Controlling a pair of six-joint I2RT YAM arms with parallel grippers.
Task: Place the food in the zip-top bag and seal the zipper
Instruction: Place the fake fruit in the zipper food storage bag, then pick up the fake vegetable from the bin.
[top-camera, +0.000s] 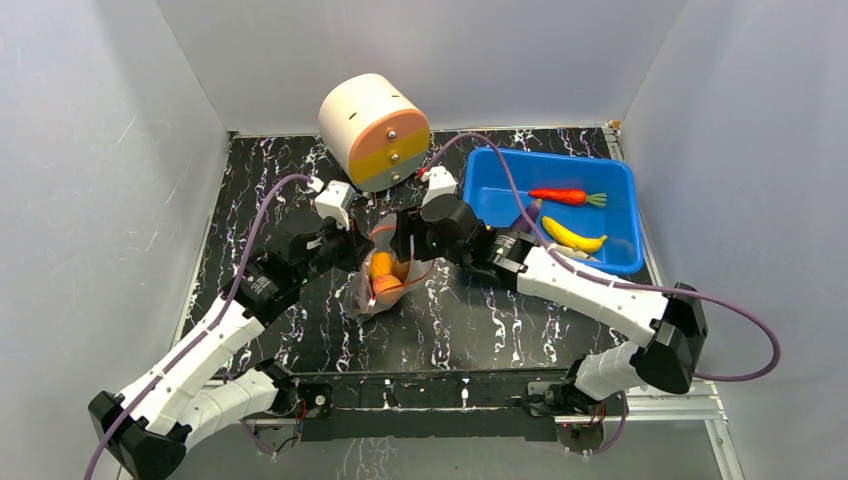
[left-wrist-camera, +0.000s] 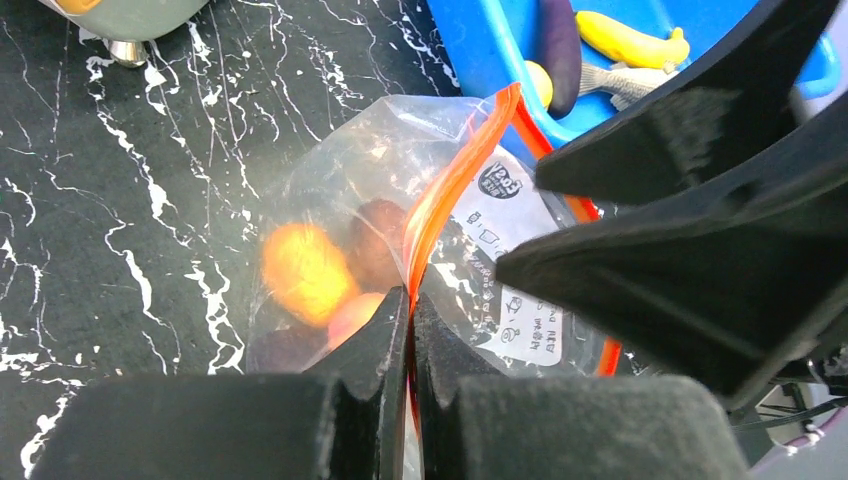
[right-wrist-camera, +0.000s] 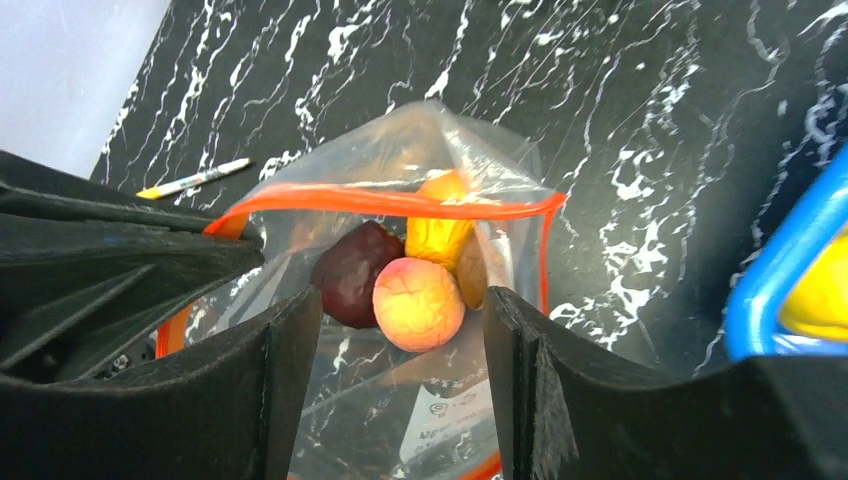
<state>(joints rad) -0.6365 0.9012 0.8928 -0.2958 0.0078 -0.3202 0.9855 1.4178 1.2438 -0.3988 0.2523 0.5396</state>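
The zip-top bag (top-camera: 384, 288) stands near the middle of the table (top-camera: 500, 310), a little left of centre, with its mouth up and pulled into an open loop. From the right wrist camera I see the zipper (right-wrist-camera: 400, 200) as an orange band ringing that mouth. Food already lies inside: a peach-coloured round piece (right-wrist-camera: 418, 303), a dark maroon piece (right-wrist-camera: 350, 272) touching it, and a yellow piece (right-wrist-camera: 438, 238) behind both.

My left gripper (left-wrist-camera: 412, 312) is clenched on the zipper, its two fingers pressed together with the orange strip pinched between them at the bag's left side. My right gripper (right-wrist-camera: 402, 300) hangs just over the mouth with its jaws spread apart, released, nothing between the pads; the bag's opening shows in the gap.

Going outward, the blue bin (top-camera: 620, 170) sits in the far right corner of the table. In it lie an orange carrot (top-camera: 560, 196) and a yellow banana (top-camera: 573, 236), apart from each other, and a dark purple eggplant (left-wrist-camera: 560, 45) near the bin's left wall. A cream-and-orange cylinder (top-camera: 372, 130) lies on its side at the far edge, behind the bag. A thin white stick (right-wrist-camera: 195, 180) lies on the table beside the bag.
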